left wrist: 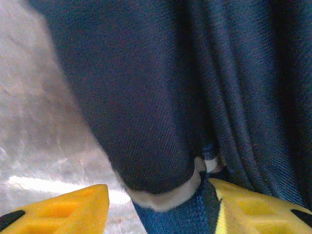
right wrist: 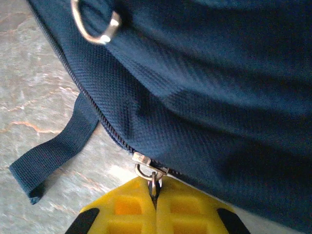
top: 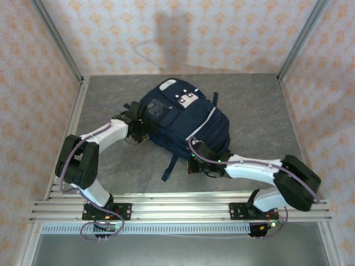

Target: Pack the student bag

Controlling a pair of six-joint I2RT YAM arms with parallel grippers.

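The student bag (top: 180, 119) lies around the middle of the surface (top: 111, 94), with its white patches (top: 186, 98) at the end away from my arms. At the bag's near edge, my right pincer (right wrist: 155, 189) is closed tight, with the metal zipper pull (right wrist: 154, 179) nipped between its yellow fingers. The slider (right wrist: 146, 161) sits on the zip line just above. A metal ring (right wrist: 95, 24) hangs on the fabric further along the bag, and a loose navy strap (right wrist: 51, 158) trails from the bag onto the surface. On the bag's left flank, my left pincer (left wrist: 161, 214) stands partly apart. A fold of navy fabric with a pale edge lies between its fingers. One finger is against the cloth, the other clear of it over bare surface.
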